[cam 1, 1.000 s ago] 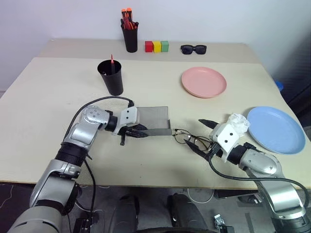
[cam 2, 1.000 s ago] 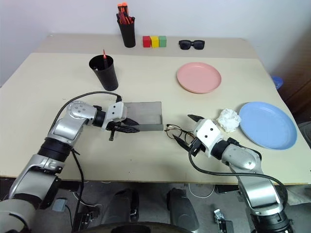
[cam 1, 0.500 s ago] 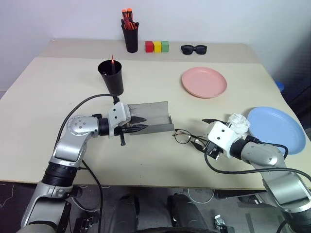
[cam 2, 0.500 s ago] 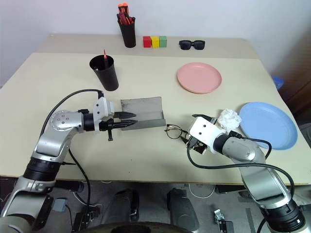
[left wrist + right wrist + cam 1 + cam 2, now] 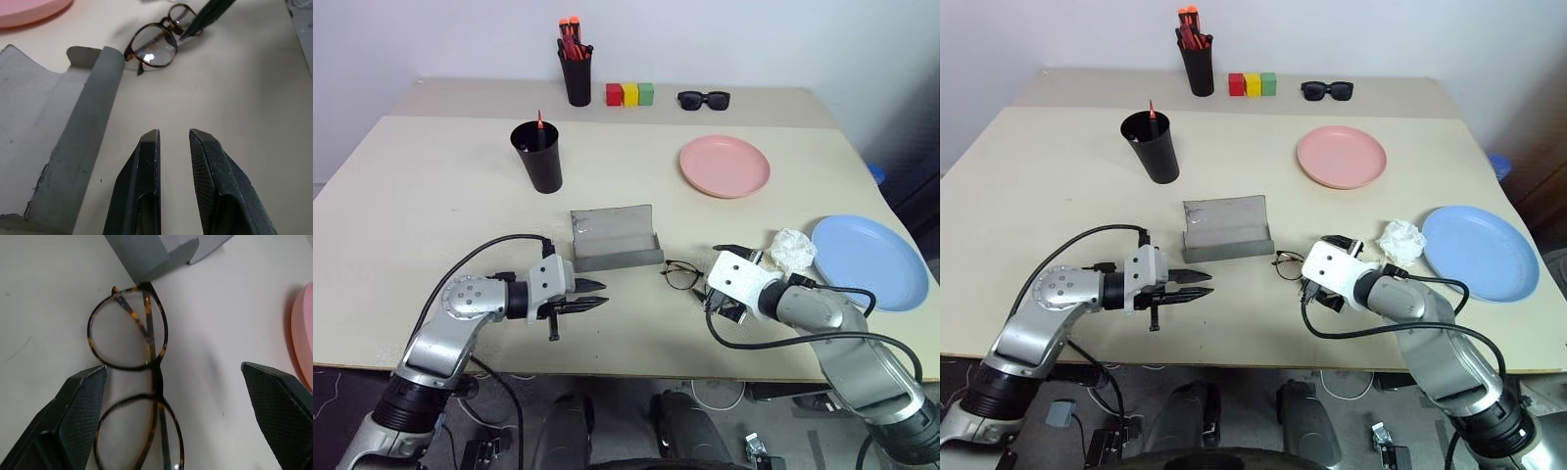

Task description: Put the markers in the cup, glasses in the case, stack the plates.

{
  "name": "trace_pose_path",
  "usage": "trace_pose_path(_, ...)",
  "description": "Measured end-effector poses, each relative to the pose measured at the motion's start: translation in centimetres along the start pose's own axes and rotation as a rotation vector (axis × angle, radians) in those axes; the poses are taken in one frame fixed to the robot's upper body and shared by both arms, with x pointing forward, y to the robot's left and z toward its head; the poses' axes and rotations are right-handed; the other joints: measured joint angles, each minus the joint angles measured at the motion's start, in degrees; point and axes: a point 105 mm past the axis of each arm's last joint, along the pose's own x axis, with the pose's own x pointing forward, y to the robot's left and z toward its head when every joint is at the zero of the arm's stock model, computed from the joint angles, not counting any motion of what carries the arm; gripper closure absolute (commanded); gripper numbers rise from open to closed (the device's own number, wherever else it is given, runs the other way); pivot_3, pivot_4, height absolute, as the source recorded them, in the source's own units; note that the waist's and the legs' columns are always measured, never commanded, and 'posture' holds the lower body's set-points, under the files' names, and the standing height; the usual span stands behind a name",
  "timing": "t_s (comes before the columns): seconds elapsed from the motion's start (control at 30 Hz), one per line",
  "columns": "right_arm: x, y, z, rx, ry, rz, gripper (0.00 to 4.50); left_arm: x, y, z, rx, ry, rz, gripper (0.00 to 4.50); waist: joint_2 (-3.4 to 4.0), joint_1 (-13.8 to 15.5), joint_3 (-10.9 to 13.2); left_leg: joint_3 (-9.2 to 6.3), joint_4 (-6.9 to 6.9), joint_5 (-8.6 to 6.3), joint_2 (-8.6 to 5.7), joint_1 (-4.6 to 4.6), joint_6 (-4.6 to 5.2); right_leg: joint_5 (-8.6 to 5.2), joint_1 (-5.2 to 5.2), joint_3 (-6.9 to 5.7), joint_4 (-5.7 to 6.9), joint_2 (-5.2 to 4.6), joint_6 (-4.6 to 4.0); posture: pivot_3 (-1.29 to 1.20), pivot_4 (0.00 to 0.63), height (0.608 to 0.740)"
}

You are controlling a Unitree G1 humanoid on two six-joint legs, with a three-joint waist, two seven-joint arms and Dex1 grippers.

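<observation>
Nearby, the right gripper [image 5: 176, 396] spreads its fingers wide around the glasses [image 5: 134, 382]; the left gripper [image 5: 173, 147], fingers narrowly parted, holds nothing beside the open case [image 5: 612, 238].

Centre near: bare table [image 5: 636, 333] is lying open between both grippers.
Right: crumpled tissue [image 5: 792, 251] is crowding the blue plate.
Far: open case [image 5: 615, 238] is blocking the glasses' left-far side.
</observation>
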Motion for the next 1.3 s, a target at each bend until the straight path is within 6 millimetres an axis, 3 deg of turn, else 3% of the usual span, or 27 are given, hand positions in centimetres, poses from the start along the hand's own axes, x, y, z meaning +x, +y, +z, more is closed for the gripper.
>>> trace_pose_path(0.03,0.1,0.0,0.0,-0.004,0.004,-0.004,0.91,0.1,-0.1,0.0,-0.001,-0.013,0.010,3.56,0.00,-0.01,0.00,0.00,0.00,0.00,0.00,0.00,0.00,0.00,0.00,0.00,0.00,0.00,0.00,0.00,0.150,0.725)
trace_pose_path(0.2,0.6,0.0,-0.3,-0.014,0.023,-0.005,3.60,0.0,-1.0,-0.8,-0.018,-0.025,0.029,3.56,0.00,-0.11,0.00,0.00,-0.02,0.00,0.01,0.01,0.00,0.00,-0.01,0.00,0.01,0.01,0.00,0.00,0.150,0.725)
trace_pose_path(0.27,0.7,-0.1,-0.4,-0.023,0.029,-0.013,4.47,-0.1,-1.4,-1.3,-0.024,-0.025,0.030,3.56,0.00,-0.13,0.00,0.00,-0.02,0.00,0.01,0.01,0.00,0.00,-0.01,0.00,0.00,0.00,-0.01,0.00,0.150,0.725)
trace_pose_path(0.43,0.7,-0.2,-0.4,-0.046,0.024,-0.012,4.47,-0.5,-2.4,-2.2,-0.045,-0.025,0.042,3.56,-0.01,-0.15,-0.01,0.00,-0.02,0.00,0.02,0.02,0.00,-0.01,-0.01,0.00,0.00,0.00,-0.02,0.00,0.150,0.725)
trace_pose_path(0.63,0.5,-0.6,-0.3,-0.114,0.018,-0.010,4.47,-0.8,-1.7,-2.2,-0.027,-0.035,0.098,3.56,-0.01,-0.14,-0.01,0.02,-0.02,0.00,0.02,0.02,0.00,-0.01,-0.02,0.00,-0.01,-0.01,-0.03,0.00,0.150,0.725)
trace_pose_path(0.77,-0.3,-2.7,1.4,-0.243,-0.048,-0.018,4.47,-1.8,0.5,-2.0,-0.010,-0.044,0.224,3.56,0.01,-0.16,0.00,0.02,-0.03,0.00,0.02,0.02,0.00,0.00,-0.03,0.00,0.00,0.00,-0.01,0.00,0.150,0.725)
trace_pose_path(0.87,-0.5,-4.3,4.0,-0.297,-0.146,-0.035,4.47,-2.6,2.1,-1.6,-0.016,-0.069,0.322,3.56,0.01,-0.35,0.00,0.02,-0.04,0.00,0.03,0.04,0.00,0.04,-0.03,0.00,0.00,0.01,0.06,0.00,0.150,0.725)
trace_pose_path(0.97,0.4,-5.5,8.5,-0.319,-0.303,-0.063,4.47,-3.7,3.5,-1.3,-0.074,-0.099,0.435,3.56,0.01,-0.98,0.00,0.02,-0.05,0.00,0.06,0.07,0.00,0.09,-0.04,-0.01,0.06,0.03,0.13,0.00,0.150,0.725)
trace_pose_path(1.03,1.3,-5.2,10.6,-0.353,-0.379,-0.046,4.47,-4.3,4.0,-1.0,-0.095,-0.111,0.483,3.56,-0.01,-1.13,0.00,0.02,-0.07,0.00,0.05,0.06,0.00,0.09,-0.03,-0.02,0.07,0.01,0.13,0.00,0.150,0.725)
trace_pose_path(1.17,5.3,-3.4,12.4,-0.348,-0.425,0.040,4.47,-5.0,4.1,-1.3,-0.118,-0.092,0.531,3.56,-0.03,-1.45,-0.01,0.07,-0.07,-0.01,0.03,0.03,0.01,0.10,-0.03,-0.02,0.03,-0.02,0.13,0.00,0.150,0.725)
trace_pose_path(1.3,7.9,-1.9,12.6,-0.372,-0.424,0.103,4.47,-5.3,3.7,-1.0,-0.129,-0.079,0.560,3.56,-0.03,-1.43,0.00,0.05,-0.07,0.00,0.04,0.02,0.01,0.10,-0.03,-0.04,0.03,-0.03,0.13,0.00,0.150,0.725)
